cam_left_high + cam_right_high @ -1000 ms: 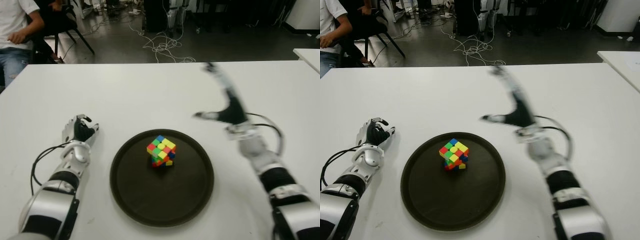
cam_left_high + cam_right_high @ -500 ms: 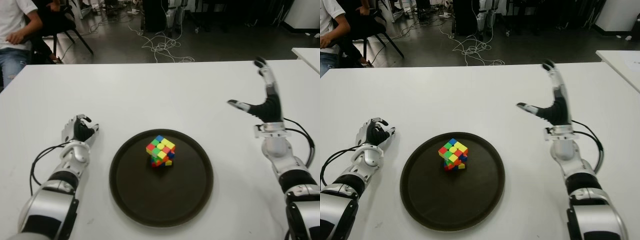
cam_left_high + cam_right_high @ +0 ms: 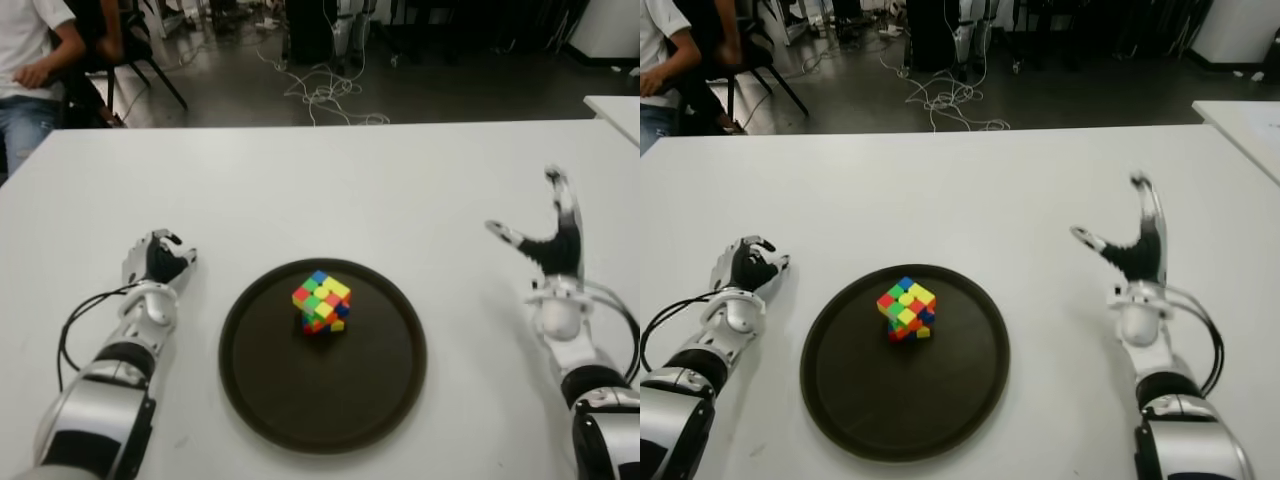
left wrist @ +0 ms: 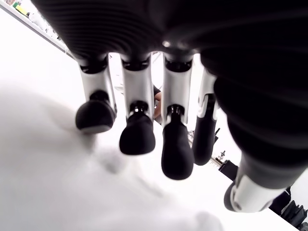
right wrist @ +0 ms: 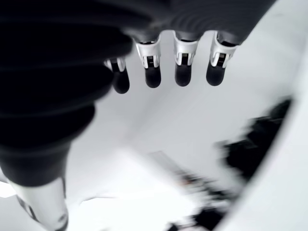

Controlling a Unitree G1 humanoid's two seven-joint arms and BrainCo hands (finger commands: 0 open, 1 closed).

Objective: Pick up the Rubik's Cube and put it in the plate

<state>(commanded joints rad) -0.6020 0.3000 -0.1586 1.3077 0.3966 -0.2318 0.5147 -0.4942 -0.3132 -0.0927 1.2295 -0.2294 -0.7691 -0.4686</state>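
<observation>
2 head eyes overlooking table [image 3: 330, 180], 2 close wrist cameras

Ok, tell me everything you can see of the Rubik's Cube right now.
The Rubik's Cube is a scrambled three-by-three with glossy plastic-looking stickers in yellow, green, red, blue and orange. It sits inside the dark round plate, a little behind its centre, turned so one corner faces the camera, and looks slightly tilted or twisted. Only the plate touches it. The right hand is open, raised over the table to the plate's right; the left hand shows left of the plate.
</observation>
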